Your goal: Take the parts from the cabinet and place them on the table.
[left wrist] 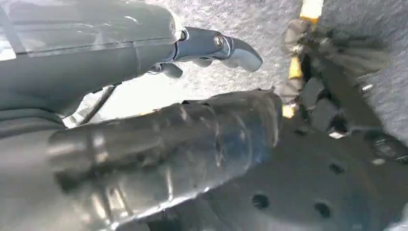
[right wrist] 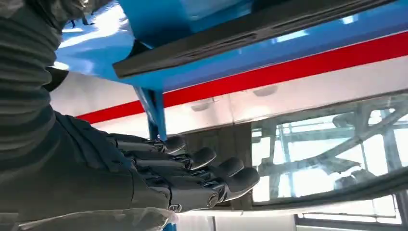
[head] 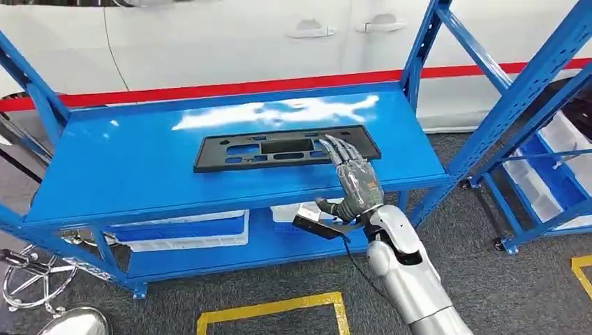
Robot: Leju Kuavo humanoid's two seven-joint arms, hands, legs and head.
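Head view: nearest, the silver right arm rises to the right hand (head: 357, 183), its dark fingers (head: 340, 149) extended and apart, grasping nothing, tips over the right end of the black part (head: 286, 149). This flat, matte plastic plate with rectangular cut-outs lies on the glossy blue metal surface (head: 139, 167). On the lower shelf stand white bins (head: 183, 230); their contents cannot be made out. In the left wrist view, whether the left hand (left wrist: 159, 144) is open or clenched cannot be told.
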